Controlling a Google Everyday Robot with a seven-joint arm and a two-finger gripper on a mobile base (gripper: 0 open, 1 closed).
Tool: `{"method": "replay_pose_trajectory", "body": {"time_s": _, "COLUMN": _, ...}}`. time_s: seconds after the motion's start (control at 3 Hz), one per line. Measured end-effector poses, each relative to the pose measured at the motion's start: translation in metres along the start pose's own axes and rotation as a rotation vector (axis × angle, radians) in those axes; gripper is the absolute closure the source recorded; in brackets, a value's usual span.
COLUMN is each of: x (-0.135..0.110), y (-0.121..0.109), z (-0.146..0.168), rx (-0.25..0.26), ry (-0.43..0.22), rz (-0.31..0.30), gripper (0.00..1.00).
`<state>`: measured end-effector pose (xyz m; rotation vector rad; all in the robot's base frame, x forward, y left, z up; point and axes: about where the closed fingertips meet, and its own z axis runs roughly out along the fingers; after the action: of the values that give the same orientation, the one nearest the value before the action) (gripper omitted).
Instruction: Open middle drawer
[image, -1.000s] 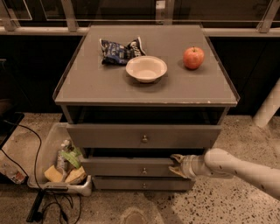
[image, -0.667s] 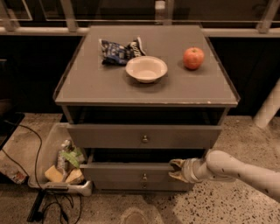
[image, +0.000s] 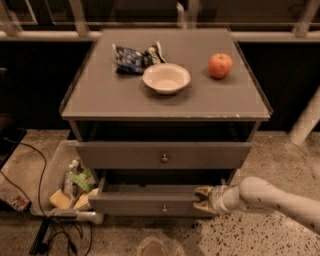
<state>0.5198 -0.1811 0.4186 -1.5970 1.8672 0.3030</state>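
The grey cabinet (image: 165, 100) has its drawers facing me. The middle drawer (image: 145, 202) is a low flat grey front with a small round knob (image: 163, 208), and it stands pulled out toward me with its dark inside showing behind the front. My gripper (image: 202, 200) is at the right end of that front, one finger behind the top edge and one in front, shut on the panel. The white arm (image: 270, 200) reaches in from the right. The taller top drawer (image: 162, 155) above it also stands slightly out. The lowest drawer is hidden beneath the middle one.
On the cabinet top lie a white bowl (image: 166, 78), a red apple (image: 220, 65) and a dark snack bag (image: 132, 57). A bin of clutter (image: 70, 187) and black cables (image: 40, 165) lie on the floor to the left. A white post (image: 305, 122) stands at the right.
The middle drawer has slid further out toward me with my gripper on its right end. It now covers the lowest drawer front. The cabinet looks no nearer in view.
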Motion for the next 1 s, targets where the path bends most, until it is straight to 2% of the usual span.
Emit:
{"method": "replay_pose_trajectory", "body": {"time_s": 0.33, "x": 0.0000, "y": 0.0000, "z": 0.0000, "rx": 0.000, "ry": 0.000, "rz": 0.000, "gripper": 0.82}}
{"method": "replay_pose_trajectory", "body": {"time_s": 1.0, "x": 0.0049, "y": 0.0014, "z": 0.0028, "rx": -0.003, "ry": 0.004, "rz": 0.011, "gripper": 0.36}}
